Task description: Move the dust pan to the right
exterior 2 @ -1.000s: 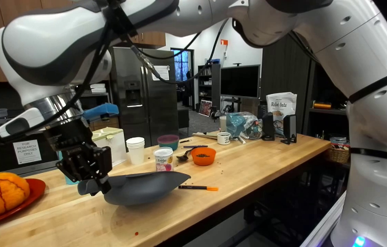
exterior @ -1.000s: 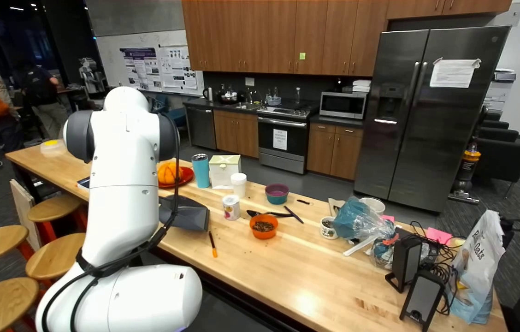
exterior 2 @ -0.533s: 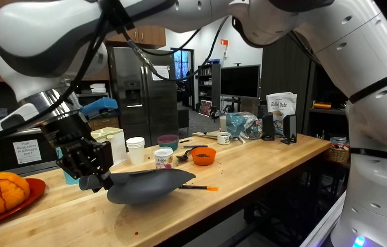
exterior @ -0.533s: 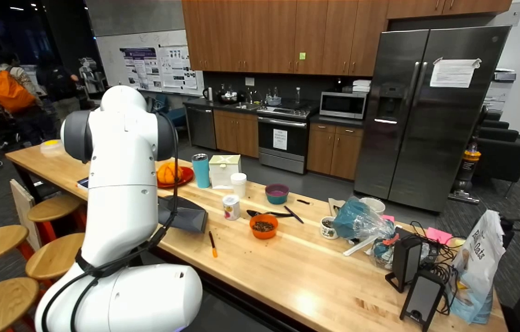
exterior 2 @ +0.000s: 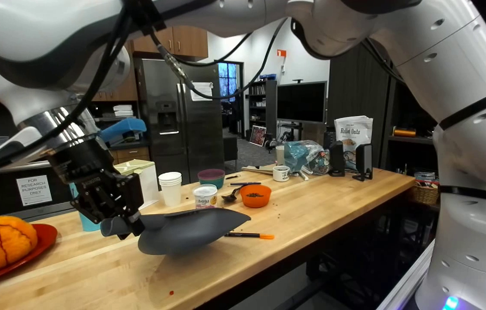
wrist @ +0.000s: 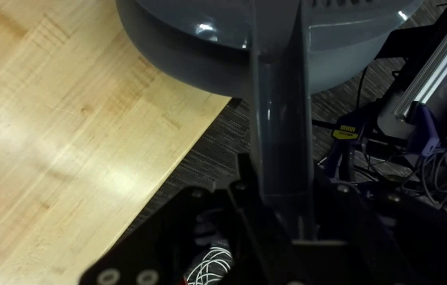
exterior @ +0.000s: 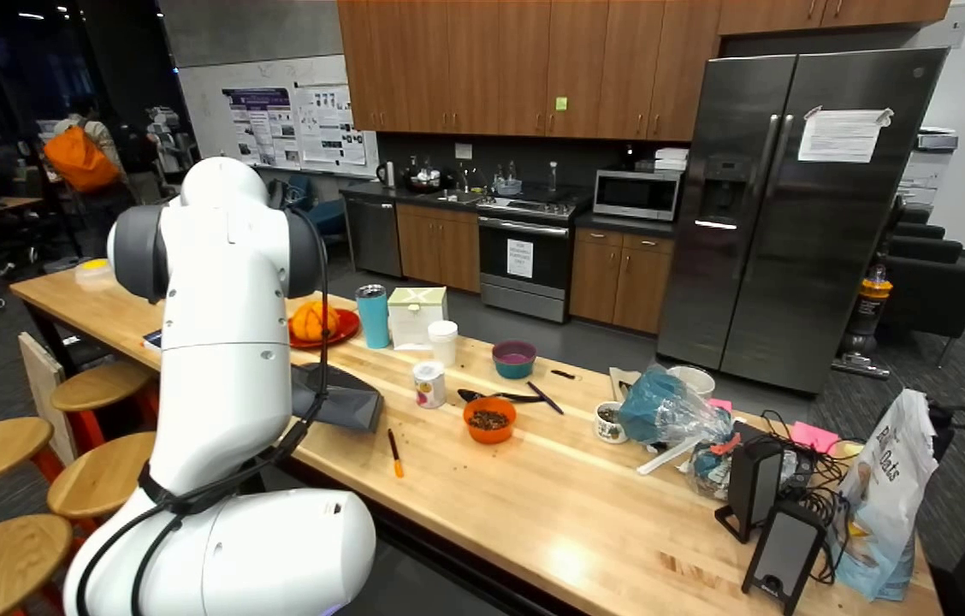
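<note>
1) The black jointed pincer (exterior 2: pixel 131 229) is clamped on the dark grey-blue plastic dustpan's (exterior 2: pixel 178 236) glossy handle (wrist: pixel 285 142)
2) Dustpan hangs just above the pale wooden tabletop (exterior 2: pixel 312 202)
3) Probably light, stiff, slick; best gripped near its scoop (exterior 2: pixel 200 228)

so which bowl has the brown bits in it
The orange bowl: dark brown bits show inside it, while the teal-and-purple bowl shows only a purple inside.

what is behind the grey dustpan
In an exterior view, a white tub shows behind the dustpan, its base covered by it; whatever else the dustpan hides there cannot be seen.
</note>
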Tool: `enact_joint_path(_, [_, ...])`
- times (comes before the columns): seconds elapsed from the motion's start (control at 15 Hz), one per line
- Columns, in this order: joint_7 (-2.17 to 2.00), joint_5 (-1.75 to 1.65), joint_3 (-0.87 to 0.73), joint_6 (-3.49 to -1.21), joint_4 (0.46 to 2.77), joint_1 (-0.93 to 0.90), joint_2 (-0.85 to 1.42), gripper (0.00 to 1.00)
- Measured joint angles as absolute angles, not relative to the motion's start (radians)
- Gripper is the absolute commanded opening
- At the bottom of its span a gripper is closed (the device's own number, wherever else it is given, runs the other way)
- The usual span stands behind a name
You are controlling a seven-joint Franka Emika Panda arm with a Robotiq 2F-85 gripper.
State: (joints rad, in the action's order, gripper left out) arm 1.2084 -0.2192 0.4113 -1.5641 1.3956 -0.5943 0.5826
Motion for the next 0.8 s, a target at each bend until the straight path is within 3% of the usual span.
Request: enact_joint_path(0.8, [1.131,-0.312,0.406,-1.399,1.323,-0.604,0.553,0.08])
